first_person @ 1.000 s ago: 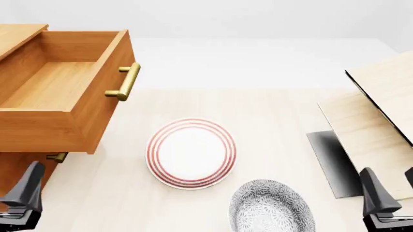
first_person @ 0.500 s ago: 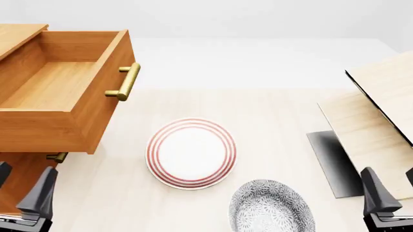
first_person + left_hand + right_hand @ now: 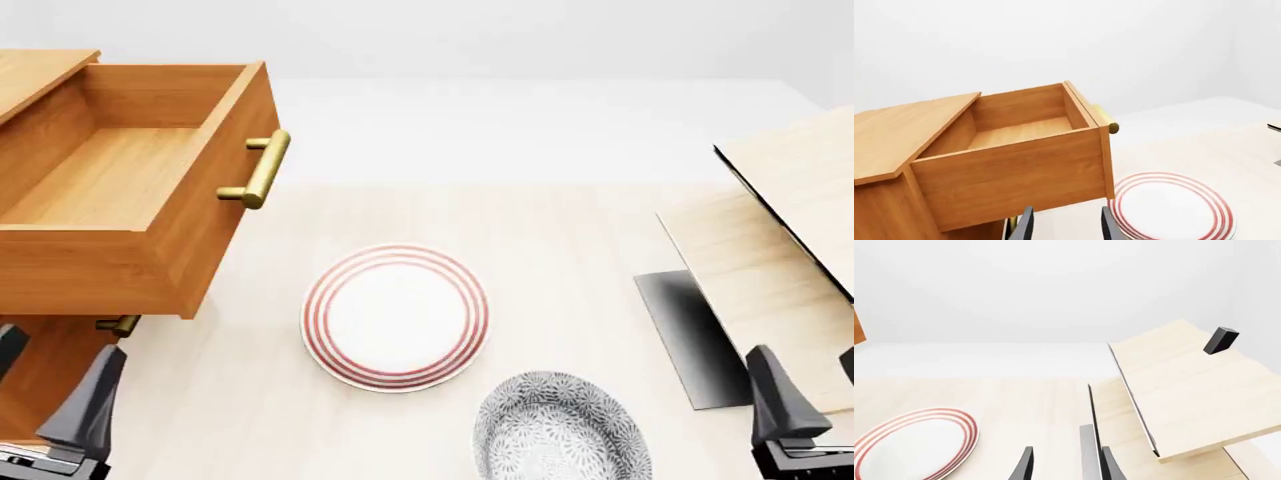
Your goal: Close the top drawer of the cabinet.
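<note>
Pale table (image 3: 561, 230) filled the front view; your top drawer (image 3: 134, 190) stood open at upper left of the cabinet (image 3: 34, 375). Left gripper (image 3: 1064, 227) in its wrist view gaped narrowly, empty, below the drawer; right gripper (image 3: 1066, 465) likewise.

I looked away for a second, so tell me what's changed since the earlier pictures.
Only the left gripper moved: it slid rightward along the front view's bottom edge, beneath the pulled-out orange-brown wooden top drawer, jaws open and holding nothing. The drawer, red-ringed white plate, grey patterned plate and right gripper stayed put.
</note>
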